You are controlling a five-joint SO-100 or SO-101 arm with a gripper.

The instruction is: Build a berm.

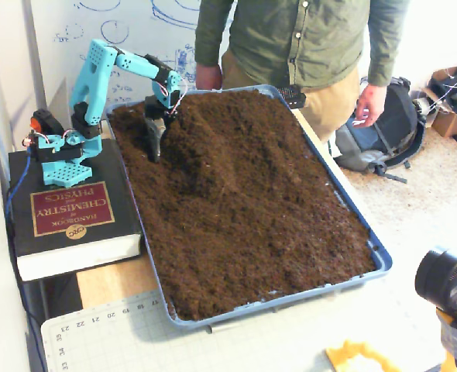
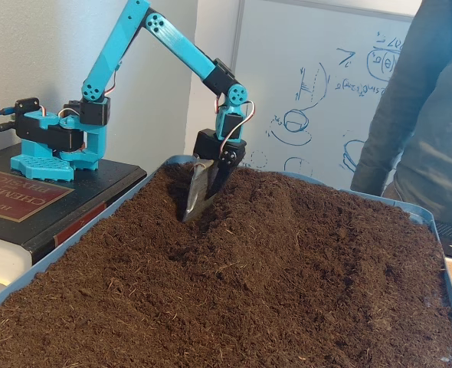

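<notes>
From the near end of the blue tray, flat soil rises into the berm, its long axis running toward the far-left corner. There the end effector, blade dug in, sits against its left flank; whether it is parted I cannot tell.

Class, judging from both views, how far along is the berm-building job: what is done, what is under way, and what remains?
Done: a raised berm already runs through the tray's soil. Under way: the tool is dug into the soil at the berm's side, near the arm's base. Left: the ridge looks low and uneven, so more soil probably needs heaping on.
</notes>
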